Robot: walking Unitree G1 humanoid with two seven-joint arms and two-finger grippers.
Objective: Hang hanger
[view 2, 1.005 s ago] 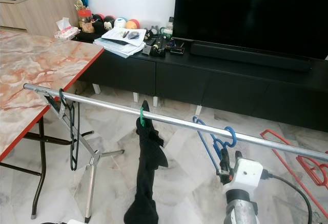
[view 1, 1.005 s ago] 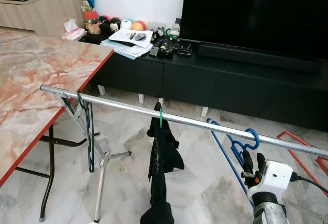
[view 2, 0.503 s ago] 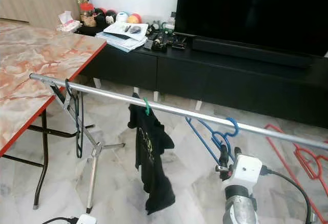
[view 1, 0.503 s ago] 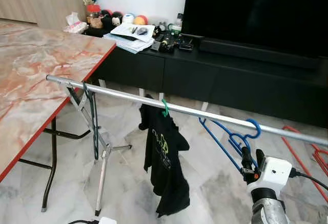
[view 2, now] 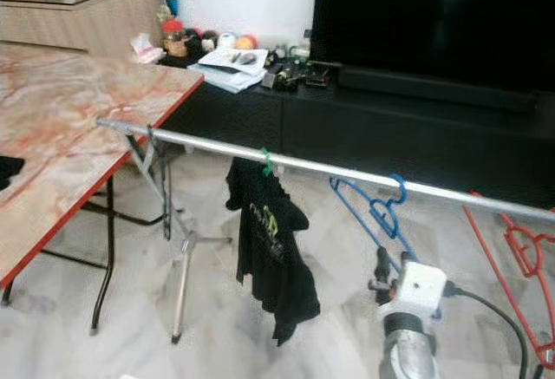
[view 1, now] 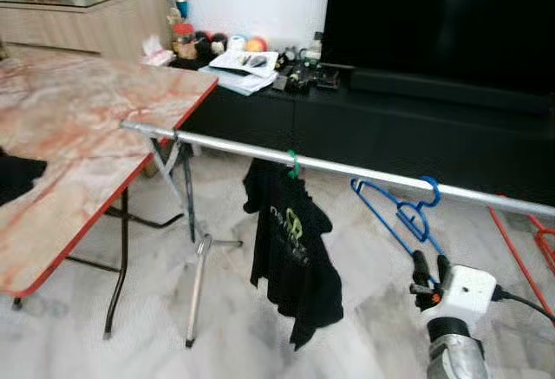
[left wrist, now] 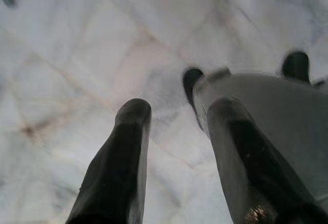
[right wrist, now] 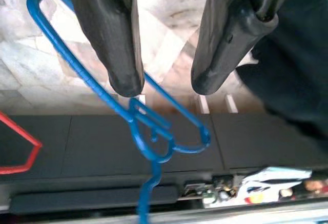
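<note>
A blue hanger point(view 1: 406, 219) hangs by its hook on the metal rail point(view 1: 364, 171), right of a black T-shirt point(view 1: 290, 245) on a green hanger hook point(view 1: 293, 165). My right gripper point(view 1: 431, 263) is in front of the blue hanger's lower part, open. In the right wrist view the blue hanger point(right wrist: 149, 138) lies beyond the two spread fingers point(right wrist: 115, 39), and nothing sits between them. My left gripper point(left wrist: 177, 101) hangs open over the marble floor.
A marble table with a red edge point(view 1: 95, 132) stands on the left, with a dark cloth point(view 1: 13, 176) on it. The rail's tripod leg point(view 1: 198, 275) stands beside it. A black TV console point(view 1: 408, 127) runs along the back. Red hangers point(view 2: 525, 253) lie far right.
The camera has shifted, so rail and table sit further right in view. The black T-shirt has turned and shows its print. My right gripper stays in front of the blue hanger.
</note>
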